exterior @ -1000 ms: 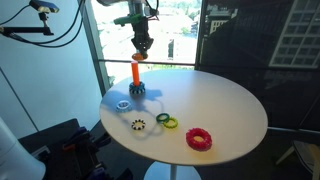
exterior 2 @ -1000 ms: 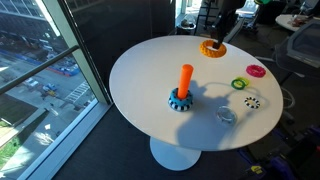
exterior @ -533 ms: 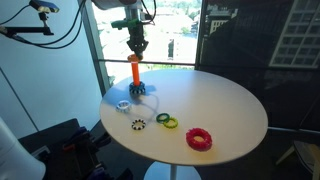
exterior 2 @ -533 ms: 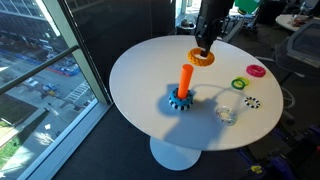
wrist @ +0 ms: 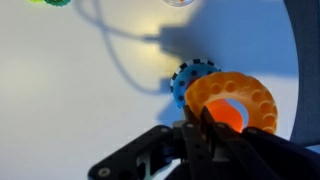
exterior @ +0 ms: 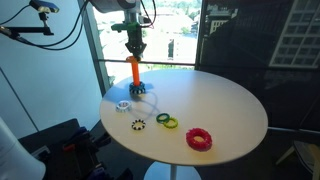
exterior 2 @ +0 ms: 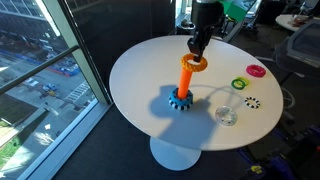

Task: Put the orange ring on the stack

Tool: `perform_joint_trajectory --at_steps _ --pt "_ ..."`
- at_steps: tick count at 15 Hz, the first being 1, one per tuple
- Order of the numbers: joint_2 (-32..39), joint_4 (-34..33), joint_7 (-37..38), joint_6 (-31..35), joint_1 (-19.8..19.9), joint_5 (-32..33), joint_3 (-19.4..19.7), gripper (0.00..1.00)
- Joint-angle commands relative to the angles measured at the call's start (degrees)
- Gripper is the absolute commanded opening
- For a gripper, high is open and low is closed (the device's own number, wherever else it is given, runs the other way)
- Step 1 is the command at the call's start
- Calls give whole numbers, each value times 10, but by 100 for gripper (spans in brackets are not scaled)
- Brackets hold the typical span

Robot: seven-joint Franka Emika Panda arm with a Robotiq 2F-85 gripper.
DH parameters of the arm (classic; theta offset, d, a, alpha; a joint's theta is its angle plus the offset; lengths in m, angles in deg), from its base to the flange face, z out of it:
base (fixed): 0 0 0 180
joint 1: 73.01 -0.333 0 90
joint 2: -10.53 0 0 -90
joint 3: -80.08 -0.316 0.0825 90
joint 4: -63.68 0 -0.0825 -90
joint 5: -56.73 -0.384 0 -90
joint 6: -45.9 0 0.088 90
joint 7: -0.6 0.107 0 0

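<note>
Now: orange ring (exterior 2: 194, 62), pinched in hand (exterior 2: 197, 52), has shifted across to hang over stack (exterior 2: 185, 82) peg tip (lowering seems next)

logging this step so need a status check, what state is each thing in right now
pincer: shut on the orange ring
orange ring: held in the air at the peg's top, not released
stack: upright on the table, no ring on it yet
red ring: lying flat, loose
green-yellow ring: lying flat, loose
white toothed ring: lying flat, loose
pale blue ring: lying flat near the stack
</note>
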Motion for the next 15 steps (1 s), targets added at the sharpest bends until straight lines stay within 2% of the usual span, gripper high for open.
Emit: perform_joint_trajectory --at_steps 1,15 --pt "16 -27 -11 -21 -2 8 -2 5" --pt "25 -27 -7 -16 -5 18 -3 5"
